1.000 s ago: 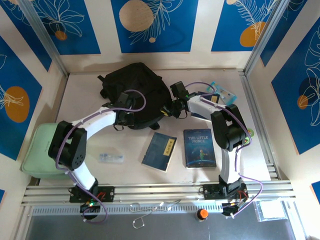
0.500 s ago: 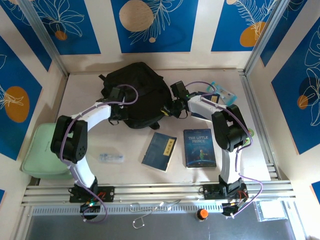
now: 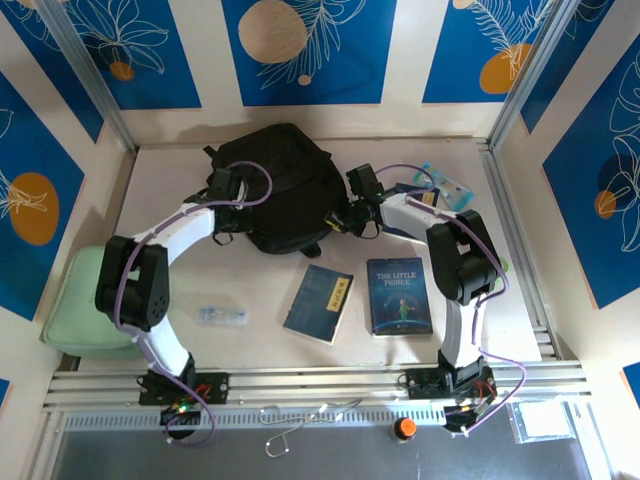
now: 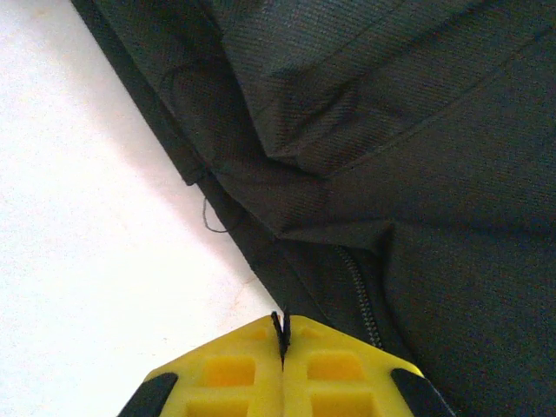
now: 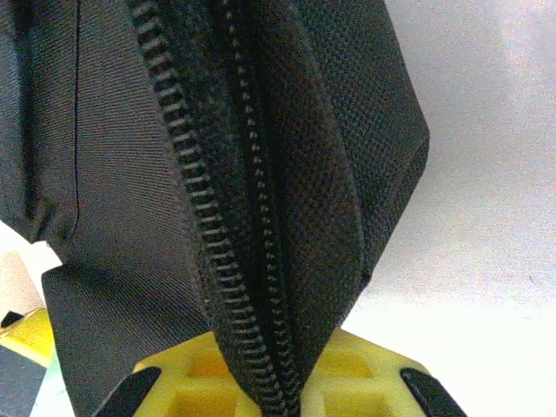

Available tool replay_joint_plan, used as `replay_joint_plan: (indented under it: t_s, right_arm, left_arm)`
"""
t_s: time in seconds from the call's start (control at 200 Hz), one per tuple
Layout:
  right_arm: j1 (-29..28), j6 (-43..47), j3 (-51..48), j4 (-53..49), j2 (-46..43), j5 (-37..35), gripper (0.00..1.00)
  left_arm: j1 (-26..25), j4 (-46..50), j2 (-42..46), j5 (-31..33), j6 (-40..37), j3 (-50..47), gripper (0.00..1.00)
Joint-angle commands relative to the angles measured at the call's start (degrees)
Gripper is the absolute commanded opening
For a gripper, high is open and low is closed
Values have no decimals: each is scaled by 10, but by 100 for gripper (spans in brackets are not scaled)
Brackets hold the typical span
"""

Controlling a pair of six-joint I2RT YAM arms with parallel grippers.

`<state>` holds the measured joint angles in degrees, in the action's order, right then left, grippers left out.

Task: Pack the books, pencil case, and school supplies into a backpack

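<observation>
Backpack: one black backpack (image 3: 275, 180) lies at the far middle of the surface (image 3: 250, 345); its inside is hidden, so what it holds cannot be told
Zip: in the right wrist view a fold of backpack fabric with two rows of zip teeth runs down between the yellow fingers
Left fingers (image 4: 282, 347): pressed together at the backpack's left edge, with a thin black sliver, seemingly backpack fabric, pinched in the seam between them
Right fingers (image 5: 276, 373): clamped on the zip-edged fold at the backpack's right side
Books: three, one under the right forearm and two flat on the surface nearer the arm bases than the backpack, apart from it and with a gap between them
Left book: navy book with a yellow label (image 3: 318, 302), turned a little askew
Right book: "The Little Prince" (image 3: 398, 296), cover up, just beside the right arm (image 3: 455, 260)
Case: one mint green case (image 3: 80, 300) at the left edge of the surface, partly under the left arm (image 3: 135, 290); zipped or not cannot be told
Small things: one clear little item (image 3: 221, 316) between the left arm and the labelled book; one light blue item (image 3: 445, 188) at the far right
In the way: the right arm's forearm lies between the backpack and the light blue item; the left arm arches over the bare surface between the case and the backpack
</observation>
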<state>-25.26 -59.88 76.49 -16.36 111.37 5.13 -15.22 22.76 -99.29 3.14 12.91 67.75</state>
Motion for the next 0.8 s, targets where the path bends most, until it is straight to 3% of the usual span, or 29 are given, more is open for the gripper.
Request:
replay_joint_plan:
  t_s: [0.0, 0.12, 0.21, 0.365, 0.56, 0.795]
  right_arm:
    - [22, 1, -23, 17, -38, 38, 18]
    - [15, -34, -72, 62, -83, 84, 37]
    - [1, -73, -112, 79, -116, 81, 55]
    - [-30, -124, -129, 89, -126, 76, 72]
    - [-60, -161, -106, 115, -93, 47, 82]
    - [-69, -188, -52, 23, -51, -5, 85]
  left_arm:
    - [14, -4, 26, -61, -11, -9, 0]
    - [-12, -4, 44, -143, 32, -13, 0]
    - [-40, -4, 57, -148, 40, -18, 0]
    - [-61, -2, 63, -142, 47, -22, 0]
    - [-65, 3, 61, -107, 52, -25, 0]
    - [-65, 17, 68, -66, 50, -39, 0]
